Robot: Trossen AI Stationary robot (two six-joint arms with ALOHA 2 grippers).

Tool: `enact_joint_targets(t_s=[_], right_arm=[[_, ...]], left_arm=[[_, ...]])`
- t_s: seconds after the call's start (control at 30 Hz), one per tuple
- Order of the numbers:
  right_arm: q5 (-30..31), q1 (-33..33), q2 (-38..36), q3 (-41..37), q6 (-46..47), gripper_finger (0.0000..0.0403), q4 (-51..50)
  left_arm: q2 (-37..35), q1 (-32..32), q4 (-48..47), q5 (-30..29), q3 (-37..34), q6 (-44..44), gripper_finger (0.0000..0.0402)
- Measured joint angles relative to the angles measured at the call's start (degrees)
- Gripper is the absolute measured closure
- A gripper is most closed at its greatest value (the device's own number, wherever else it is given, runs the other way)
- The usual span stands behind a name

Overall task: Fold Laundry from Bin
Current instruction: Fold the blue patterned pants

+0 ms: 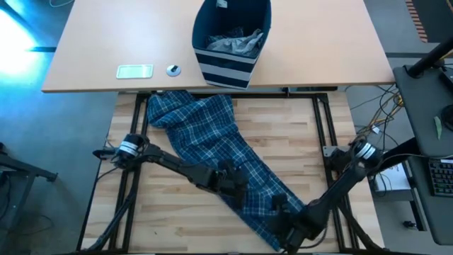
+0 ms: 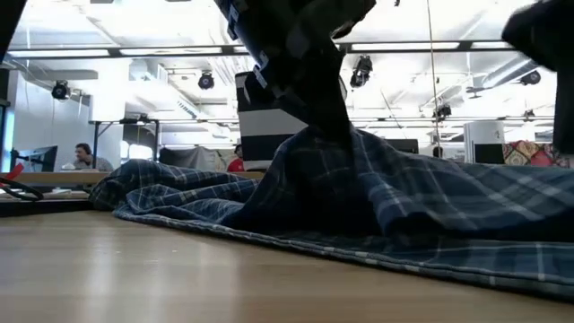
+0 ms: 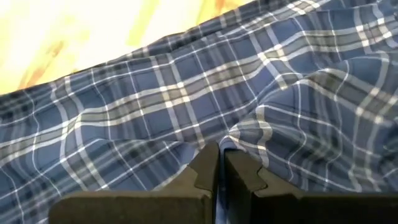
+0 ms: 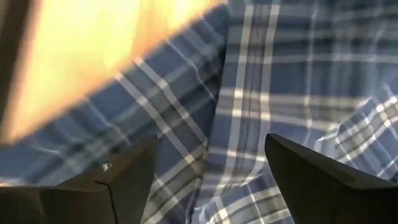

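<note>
A blue-and-white plaid garment (image 1: pixel 212 152) lies stretched slantwise over the wooden table, from far left to near right. In the low view the plaid garment (image 2: pixel 430 202) rises into a peak under my left gripper (image 1: pixel 237 180), which is shut on it near its middle. My right gripper (image 4: pixel 208 180) stands open over the garment's near right end (image 1: pixel 279 219), with cloth showing below its fingers; whether they touch it I cannot tell. The striped navy bin (image 1: pixel 230 42) stands on the far table with grey laundry (image 1: pixel 233 42) inside. My left gripper pinches a small raised fold of the plaid cloth (image 3: pixel 239 134) between its two shut fingers (image 3: pixel 202 171), slanting down from the left. The cloth is drawn up into a tent at the hold (image 2: pixel 327 135), and the rest of it lies on the table.
On the far table lie a pale flat rectangle (image 1: pixel 134 71) and a small round thing (image 1: pixel 173 69), left of the bin. Bare wood (image 1: pixel 163 212) shows at the near left and at the far right (image 1: pixel 290 134). A person (image 2: pixel 85 154) sits far off in the room.
</note>
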Motion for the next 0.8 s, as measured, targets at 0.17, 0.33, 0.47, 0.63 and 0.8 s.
enact_joint_targets(t_s=[0.17,0.33,0.47,0.63,0.8], right_arm=[[1.4,-0.3,4.0,-0.2,4.4,0.0124,-0.6],[1.5,-1.7,5.3,0.0,10.2,0.0146,-3.1],[1.2,-2.6,5.0,0.2,13.4,0.0186,-7.3],[1.0,-3.0,3.3,1.0,12.5,0.0301,-11.7],[1.0,-3.1,-1.6,3.1,9.1,0.0388,-19.8]], left_arm=[[0.0,0.6,0.3,0.0,0.0,-0.7,0.0402],[0.0,0.5,0.0,0.0,0.0,-0.7,0.0402],[0.0,0.4,-0.1,0.1,0.0,-0.7,0.0402],[0.0,0.2,0.0,2.4,0.0,0.2,0.0402],[-0.4,-0.2,-0.8,7.7,0.0,3.5,0.0401]])
